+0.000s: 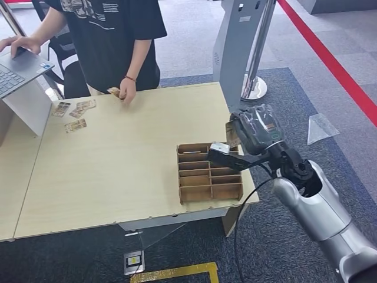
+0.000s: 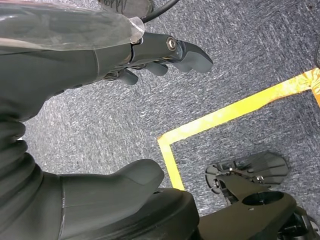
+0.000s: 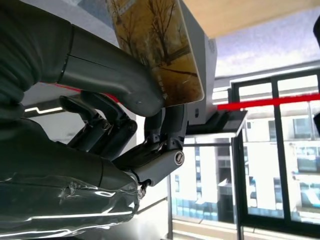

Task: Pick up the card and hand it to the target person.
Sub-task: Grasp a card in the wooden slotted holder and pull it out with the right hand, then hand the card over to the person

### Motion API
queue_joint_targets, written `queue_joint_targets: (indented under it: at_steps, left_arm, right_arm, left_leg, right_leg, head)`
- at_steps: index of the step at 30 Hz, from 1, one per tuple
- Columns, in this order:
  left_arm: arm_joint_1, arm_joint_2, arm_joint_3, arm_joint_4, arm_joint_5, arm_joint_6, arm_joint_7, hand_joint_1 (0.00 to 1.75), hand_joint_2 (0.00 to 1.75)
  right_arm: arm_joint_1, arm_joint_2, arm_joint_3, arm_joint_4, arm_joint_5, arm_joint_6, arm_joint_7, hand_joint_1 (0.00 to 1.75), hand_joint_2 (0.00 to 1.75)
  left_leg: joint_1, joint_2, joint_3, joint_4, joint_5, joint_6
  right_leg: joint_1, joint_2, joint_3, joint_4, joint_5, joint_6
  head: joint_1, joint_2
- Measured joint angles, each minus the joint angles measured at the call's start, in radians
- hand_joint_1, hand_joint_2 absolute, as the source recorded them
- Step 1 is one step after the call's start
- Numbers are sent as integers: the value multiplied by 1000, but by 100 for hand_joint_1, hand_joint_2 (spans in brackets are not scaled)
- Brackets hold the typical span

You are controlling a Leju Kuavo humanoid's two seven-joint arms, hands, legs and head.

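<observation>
The card (image 3: 160,47) is pinched between the thumb and fingers of the right hand (image 1: 249,138), raised above the wooden tray (image 1: 209,174) at the surface's (image 1: 124,159) 4 o'clock corner. At 11 o'clock a person (image 1: 115,41) stands behind the surface, holding another card (image 1: 115,91); more loose cards (image 1: 73,112) lie at 10 o'clock. The left hand (image 2: 113,115) hangs above carpet, fingers apart, holding nothing.

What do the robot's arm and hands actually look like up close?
The right arm is smooth silver metal with a black joint and a thin black cable looping below. The right hand has dark grey fingers and a clear plastic wrap over its back. The left hand looks the same, with a ribbed grey cover.
</observation>
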Motion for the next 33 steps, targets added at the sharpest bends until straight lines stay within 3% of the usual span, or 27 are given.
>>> queue_joint_targets:
  at_steps: [3, 6, 13, 17, 27, 33]
  left_arm:
    - [0, -1, 0, 0, -5, -2, 4, 0, 175]
    - [-1, -2, 0, 0, -12, -4, 13, 0, 175]
    - [-12, -13, -6, 0, -37, -8, 40, 0, 175]
    - [-23, -21, -8, 0, -43, -11, 49, 0, 175]
    - [-35, -36, -26, 0, -52, -11, 64, 0, 175]
    - [-35, -41, -31, 0, -54, -10, 69, 0, 175]
  right_arm:
    - [4, -22, -36, -75, -15, -31, 22, 175, 175]
    - [13, -31, -69, -116, -13, -120, 35, 175, 175]
    - [20, -18, -95, -90, -2, -538, 64, 175, 175]
    - [0, 24, -90, -2, -8, -681, 55, 175, 175]
    - [-35, 187, -156, 157, 176, -722, -110, 175, 175]
    - [-55, 289, -220, 228, 179, -716, -164, 175, 175]
  left_leg:
    - [0, 0, 0, 0, 0, 0]
    - [0, 0, 0, 0, 0, 0]
    - [0, 0, -1, -1, 0, 0]
    - [0, 0, -2, -1, 0, 0]
    - [1, -1, -2, -1, 1, 0]
    - [0, -1, -2, -1, 1, 0]
  right_leg:
    - [0, 0, 0, 0, 0, 0]
    - [0, 0, 0, 0, 0, 0]
    - [0, 0, 0, 0, 0, 0]
    - [0, -1, 0, 1, 0, 0]
    - [0, -1, 0, 1, 0, 0]
    - [0, -1, 0, 1, 0, 0]
  head:
    - [0, 0]
    - [0, 0]
    - [0, 0]
    - [0, 0]
    - [0, 0]
    - [0, 0]
